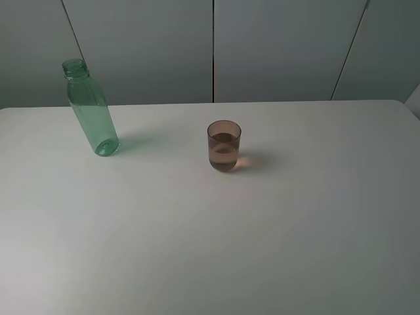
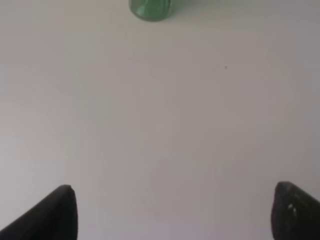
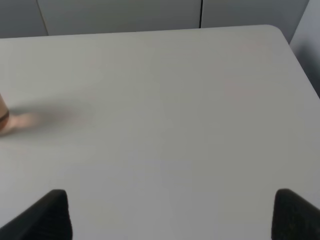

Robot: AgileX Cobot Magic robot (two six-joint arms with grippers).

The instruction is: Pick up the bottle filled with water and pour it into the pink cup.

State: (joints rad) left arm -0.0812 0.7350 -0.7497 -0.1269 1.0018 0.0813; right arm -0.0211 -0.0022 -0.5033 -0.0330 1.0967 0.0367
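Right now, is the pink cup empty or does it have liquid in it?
Partly filled. The pink cup stands upright on the table, and a liquid line shows through its translucent wall about midway up.

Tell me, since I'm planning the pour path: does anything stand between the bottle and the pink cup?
Nothing visible does. Only bare table lies between the bottle and the pink cup.

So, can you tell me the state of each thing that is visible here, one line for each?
bottle: upright on the table, no cap, looks empty, not held.
pink cup: upright, apart from the bottle, holds liquid to about half, not held.
left gripper: open, holds nothing, above bare table, bottle base ahead of it.
right gripper: open, holds nothing, above bare table.
table: white, carries the bottle and cup.
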